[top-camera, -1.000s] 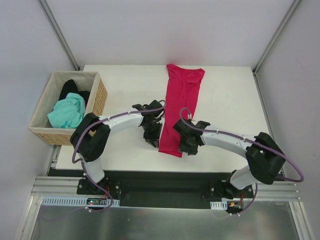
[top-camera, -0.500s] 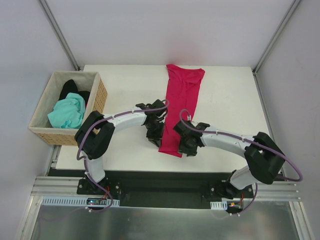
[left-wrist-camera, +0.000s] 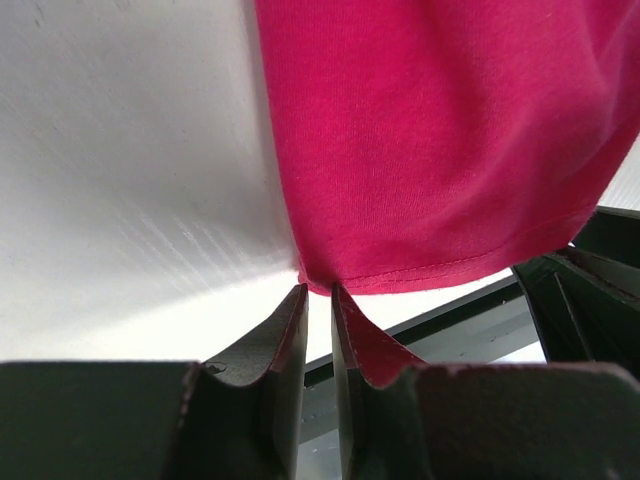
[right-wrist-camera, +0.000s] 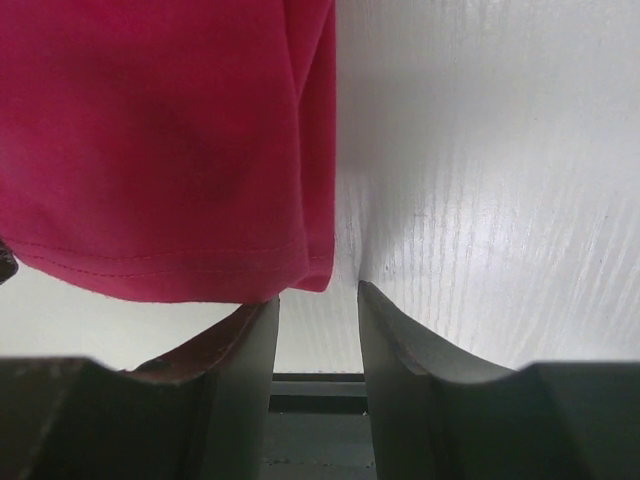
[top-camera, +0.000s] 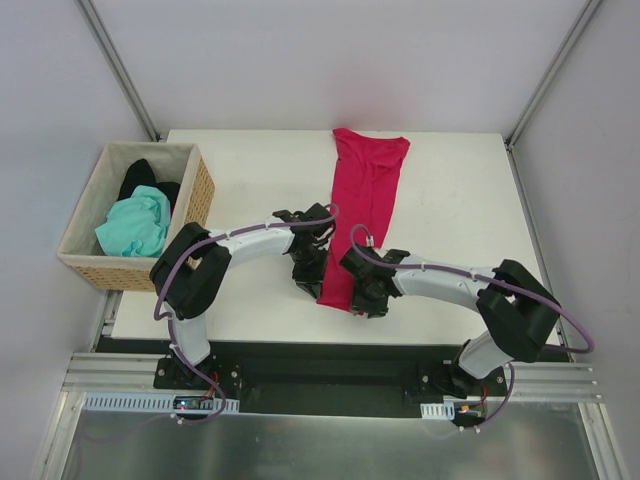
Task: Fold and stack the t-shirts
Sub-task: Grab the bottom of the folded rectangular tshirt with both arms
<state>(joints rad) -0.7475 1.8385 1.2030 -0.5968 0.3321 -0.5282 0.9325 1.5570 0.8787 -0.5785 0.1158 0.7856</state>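
While the crimson shirt (top-camera: 365, 200) lies folded into a long narrow strip mid-table (top-camera: 250, 160), its long axis runs near-to-far w/ a slight lean: hem end near and a bit left, wider end by the far edge, a bit right. L gripper (left-wrist-camera: 320, 290) sits at the hem's near-left corner, fingers a narrow slit apart, can't tell if cloth is pinched; R gripper (right-wrist-camera: 318, 300) is at the near-right corner, fingers parted, nothing between. White tabletop, pale grey walls (top-camera: 300, 60) round it; basket (top-camera: 200, 195) at the left edge w/ teal shirt (top-camera: 135, 225) and black shirt (top-camera: 140, 178) bundled inside.

Top view overhead; wrist views close (sharing crimson t-shirt (top-camera: 365, 200) near hem).
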